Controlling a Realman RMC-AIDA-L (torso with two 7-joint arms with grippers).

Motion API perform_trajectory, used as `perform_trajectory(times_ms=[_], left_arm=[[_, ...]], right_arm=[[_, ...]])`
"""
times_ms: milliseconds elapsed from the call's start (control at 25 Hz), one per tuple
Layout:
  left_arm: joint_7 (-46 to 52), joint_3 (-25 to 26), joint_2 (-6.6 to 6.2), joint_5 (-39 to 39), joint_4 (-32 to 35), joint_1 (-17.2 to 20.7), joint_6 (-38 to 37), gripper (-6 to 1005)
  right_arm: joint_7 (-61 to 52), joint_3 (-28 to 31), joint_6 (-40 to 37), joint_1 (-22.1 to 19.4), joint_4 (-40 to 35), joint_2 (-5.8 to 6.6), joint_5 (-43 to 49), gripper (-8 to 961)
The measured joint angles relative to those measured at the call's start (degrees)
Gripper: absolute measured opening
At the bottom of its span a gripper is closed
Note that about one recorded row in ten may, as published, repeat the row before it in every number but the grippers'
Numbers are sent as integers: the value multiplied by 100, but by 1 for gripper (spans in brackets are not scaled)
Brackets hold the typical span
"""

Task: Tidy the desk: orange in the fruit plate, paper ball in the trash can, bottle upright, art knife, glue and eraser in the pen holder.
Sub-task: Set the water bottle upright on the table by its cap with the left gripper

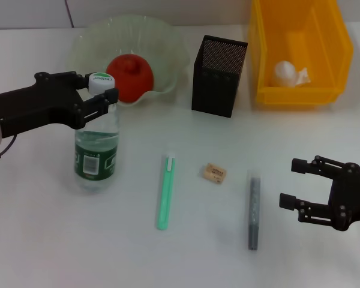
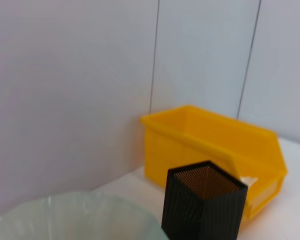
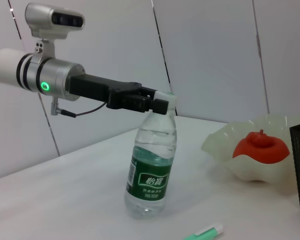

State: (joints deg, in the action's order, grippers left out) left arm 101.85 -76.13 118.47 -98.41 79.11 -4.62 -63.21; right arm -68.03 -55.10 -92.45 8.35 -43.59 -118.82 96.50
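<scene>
The bottle is tilted at the left of the table. My left gripper is shut on its white-and-green cap; the right wrist view shows the fingers clamped at the neck of the bottle. The orange lies in the fruit plate. The paper ball lies in the trash can. The green art knife, the eraser and the grey glue stick lie on the table in front of the pen holder. My right gripper is open and empty, right of the glue.
The left wrist view shows the pen holder, the trash can behind it and the rim of the fruit plate. A white panelled wall stands behind the table.
</scene>
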Motion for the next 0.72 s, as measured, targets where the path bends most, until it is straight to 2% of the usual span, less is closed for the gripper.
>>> perform_trajectory(times_ms=[280,720], left_arm=[[-1056,292,0,849,-593,-26,-339,449],[-1365,330,1,922,-703,-102,-364,469]], right_arm=[[-9,0,-7,2,0,-4,0,788],[-72,-1,-33,44,0,-4,40,788]])
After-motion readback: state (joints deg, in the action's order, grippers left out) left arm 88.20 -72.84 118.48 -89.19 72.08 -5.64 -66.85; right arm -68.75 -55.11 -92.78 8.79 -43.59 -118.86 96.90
